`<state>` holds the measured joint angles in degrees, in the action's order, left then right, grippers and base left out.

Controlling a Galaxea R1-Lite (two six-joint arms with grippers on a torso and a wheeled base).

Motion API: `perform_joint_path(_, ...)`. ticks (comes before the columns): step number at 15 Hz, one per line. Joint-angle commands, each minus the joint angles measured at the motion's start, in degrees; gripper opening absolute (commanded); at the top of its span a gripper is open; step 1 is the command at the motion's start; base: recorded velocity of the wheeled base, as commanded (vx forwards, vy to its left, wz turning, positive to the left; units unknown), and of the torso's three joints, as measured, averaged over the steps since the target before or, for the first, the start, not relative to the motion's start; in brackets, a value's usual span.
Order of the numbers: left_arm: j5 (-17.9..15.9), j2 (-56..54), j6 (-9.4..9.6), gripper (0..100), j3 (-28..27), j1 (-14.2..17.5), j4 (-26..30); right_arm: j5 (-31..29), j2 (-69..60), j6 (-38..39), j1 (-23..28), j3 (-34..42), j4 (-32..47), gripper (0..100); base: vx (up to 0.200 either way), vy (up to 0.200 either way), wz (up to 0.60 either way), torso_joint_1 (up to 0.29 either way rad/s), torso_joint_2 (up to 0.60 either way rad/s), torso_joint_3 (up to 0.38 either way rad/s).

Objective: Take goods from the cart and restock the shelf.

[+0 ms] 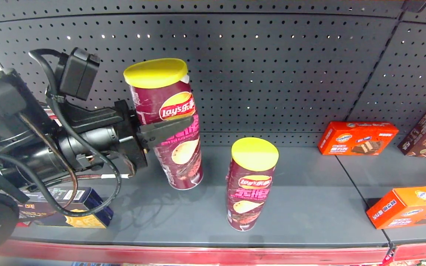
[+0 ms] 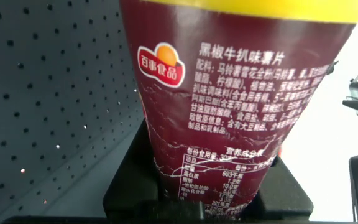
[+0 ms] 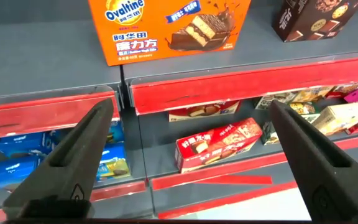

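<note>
My left gripper [image 1: 171, 127] is shut on a maroon chip can with a yellow lid [image 1: 162, 96]. It holds the can around the middle, tilted, with the base low over the grey shelf board [image 1: 309, 207]; I cannot tell whether it touches. The left wrist view shows the same can [image 2: 229, 106] close up between the jaws. To its right, nearer the front edge, a second identical can [image 1: 252, 184] stands upright on the shelf. My right gripper [image 3: 191, 104] is open with nothing in it, facing the lower shelf rows.
A dark blue box [image 1: 72, 208] lies under my left arm. Orange boxes [image 1: 357, 137] [image 1: 409, 211] and a brown box [image 1: 425, 133] lie on the right. The pegboard wall [image 1: 272, 74] stands behind. An orange box [image 3: 166, 28] and packed lower shelves lie below my right gripper.
</note>
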<state>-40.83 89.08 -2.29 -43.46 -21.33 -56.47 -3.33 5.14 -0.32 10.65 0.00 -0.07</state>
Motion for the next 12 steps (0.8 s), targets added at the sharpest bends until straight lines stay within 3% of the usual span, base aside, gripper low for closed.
perform_joint_path(1, 0.3, 1.0, -0.17, 0, -1.7, 0.0, 0.0, 0.0, 0.4, 0.0, 0.0, 0.0, 0.0, 100, 0.0, 0.0, 0.0, 0.0, 0.0, 0.0)
perform_joint_path(2, 0.2, 4.4, 0.01, 0, -7.2, -0.2, 0.5, 0.0, 0.5, 0.0, 0.0, 0.0, 0.0, 100, 0.0, 0.0, 0.0, 0.0, 0.0, 0.0)
perform_joint_path(5, -3.8, 8.5, -0.7, 0, -13.7, -1.3, 2.7, 0.0, 0.5, 0.0, 0.0, 0.0, 0.0, 100, 0.0, 0.0, 0.0, 0.0, 0.0, 0.0)
perform_joint_path(7, -6.6, 10.1, -0.34, 0, -14.3, -0.6, 2.3, 0.0, 0.4, 0.0, 0.0, 0.0, 0.0, 100, 0.0, 0.0, 0.0, 0.0, 0.0, 0.0)
perform_joint_path(8, -8.3, 12.3, 0.71, 0, -15.3, 0.6, 2.2, 0.0, 0.4, 0.0, 0.0, 0.0, 0.0, 100, 0.0, 0.0, 0.0, 0.0, 0.0, 0.0)
perform_joint_path(12, -8.6, 18.9, 0.8, 0, -19.7, 1.1, 3.0, 0.0, 0.4, 0.0, 0.0, 0.0, 0.0, 100, 0.0, 0.0, 0.0, 0.0, 0.0, 0.0)
